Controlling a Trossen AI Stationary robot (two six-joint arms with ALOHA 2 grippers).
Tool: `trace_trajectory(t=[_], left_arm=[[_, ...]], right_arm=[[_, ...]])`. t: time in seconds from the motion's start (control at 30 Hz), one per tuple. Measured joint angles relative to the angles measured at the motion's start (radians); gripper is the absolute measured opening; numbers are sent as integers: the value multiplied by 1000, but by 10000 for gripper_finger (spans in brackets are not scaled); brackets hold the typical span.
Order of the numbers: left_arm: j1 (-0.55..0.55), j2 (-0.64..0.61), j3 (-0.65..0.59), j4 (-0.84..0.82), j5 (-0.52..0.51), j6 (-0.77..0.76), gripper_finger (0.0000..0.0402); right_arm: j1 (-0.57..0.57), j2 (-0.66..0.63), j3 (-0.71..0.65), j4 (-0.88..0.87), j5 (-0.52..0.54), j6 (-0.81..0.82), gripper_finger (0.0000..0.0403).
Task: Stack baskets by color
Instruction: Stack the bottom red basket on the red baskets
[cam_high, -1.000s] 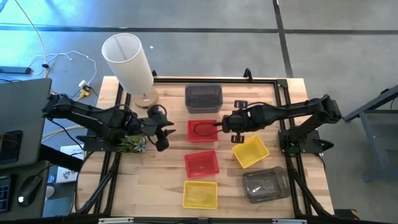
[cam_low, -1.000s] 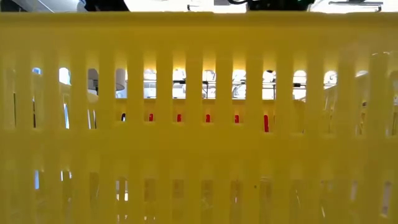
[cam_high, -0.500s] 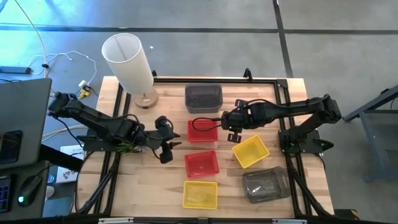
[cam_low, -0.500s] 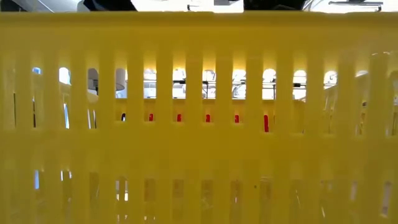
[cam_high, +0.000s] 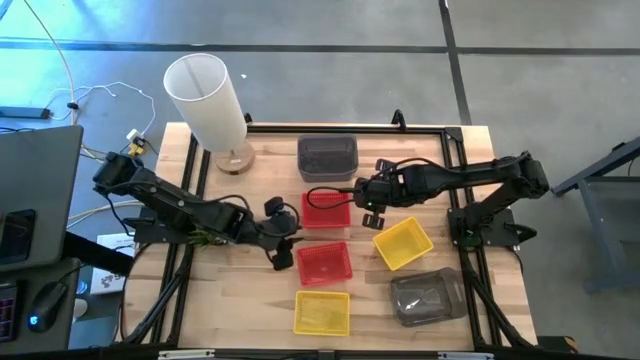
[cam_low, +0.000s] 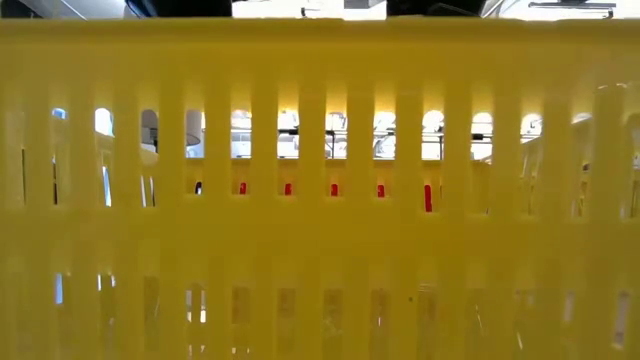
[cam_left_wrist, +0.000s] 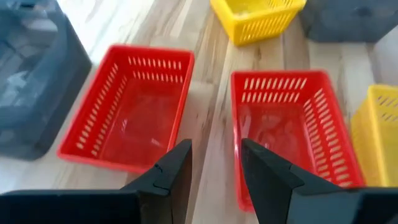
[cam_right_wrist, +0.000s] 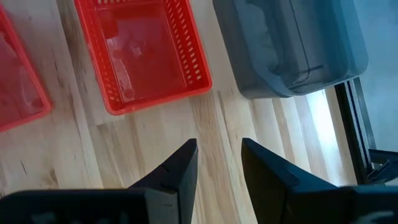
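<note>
Six baskets lie on the wooden table in the high view: a grey one (cam_high: 327, 157) at the far side, two red ones (cam_high: 326, 209) (cam_high: 324, 262) in the middle, a yellow one (cam_high: 322, 312) at the near edge, and a second yellow (cam_high: 402, 243) and a second grey (cam_high: 426, 297) toward the right. My left gripper (cam_high: 287, 238) (cam_left_wrist: 216, 168) hangs open just left of the two red baskets (cam_left_wrist: 127, 106) (cam_left_wrist: 289, 134). My right gripper (cam_high: 364, 202) (cam_right_wrist: 219, 165) is open over bare wood, right of the far red basket (cam_right_wrist: 143, 50). A yellow basket's wall (cam_low: 320, 200) fills the low view.
A tall white cylinder (cam_high: 208, 90) on a wooden base stands at the far left corner. Black frame rails (cam_high: 455, 150) run along the table's edges. Something green (cam_high: 212, 232) lies under my left arm. Bare wood shows at the near left.
My left gripper has gone toward the table's right and near edges and down, closing on the gap between the two red baskets, still open. My right gripper has stayed in place and rolled a little at the wrist. No basket has moved.
</note>
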Motion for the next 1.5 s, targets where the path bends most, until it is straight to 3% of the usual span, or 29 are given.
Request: trace_trajectory(t=[0.9,1.5], left_arm=[[0,249,0,170,40,-10,124],[3,299,0,171,53,-10,124]], right_arm=[[0,0,0,33,-16,63,110],[0,0,0,36,-19,79,110]])
